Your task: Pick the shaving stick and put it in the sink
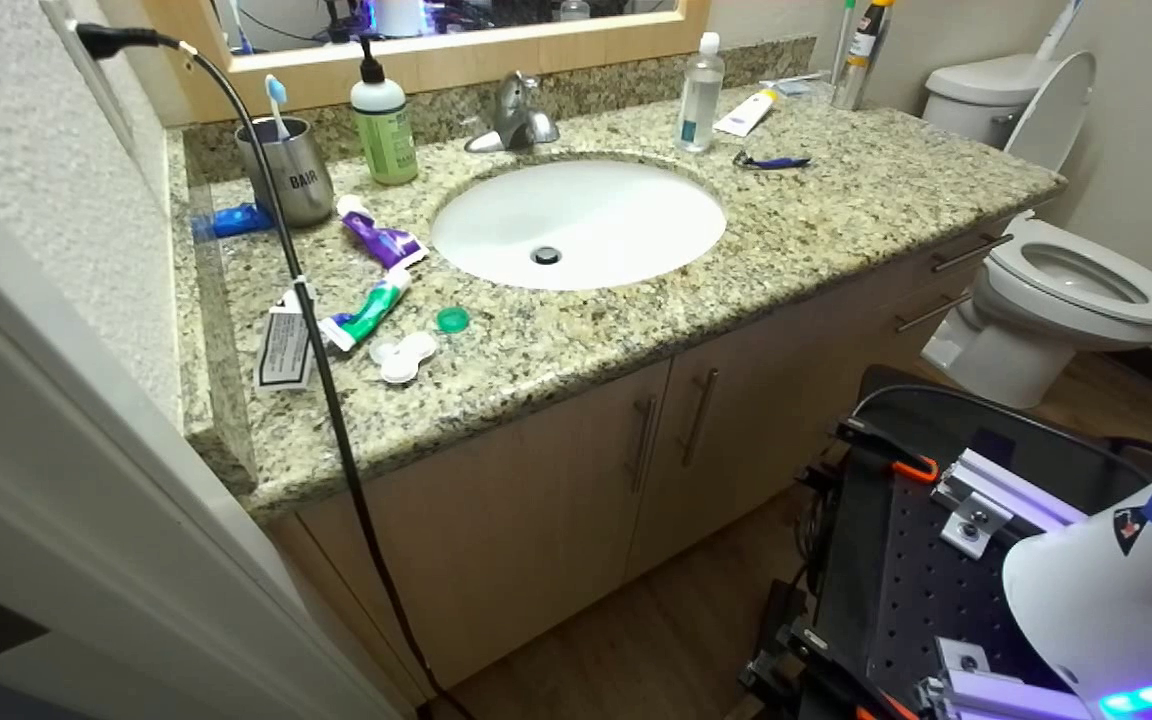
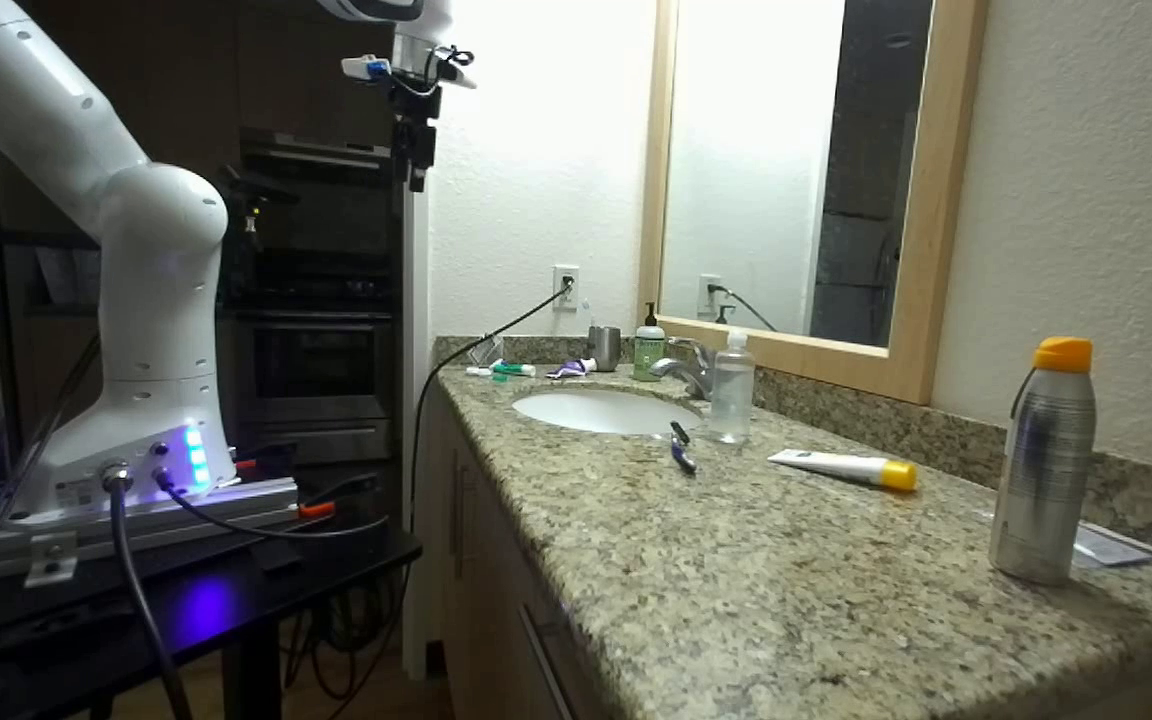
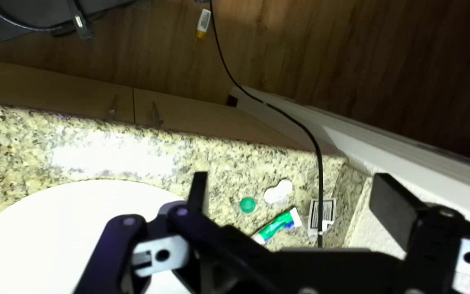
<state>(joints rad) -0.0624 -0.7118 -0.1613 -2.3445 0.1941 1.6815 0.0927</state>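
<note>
You've got your gripper (image 2: 412, 178) way up high, fingers (image 3: 394, 212) spread wide (wrist view), then in an exterior view going right it's the white sink (image 2: 586, 411), your blue-handled razor (image 2: 681, 455) lying near it on the granite countertop (image 2: 736, 580), and a clear bottle (image 2: 732, 395).

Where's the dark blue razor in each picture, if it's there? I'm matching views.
In an exterior view: razor near the top, right of centre, right of the sink.
In an exterior view: razor just below and right of centre, near the sink.
Wrist view: no razor visible; sink at lower left.
Shared landmark: the white sink.
</note>
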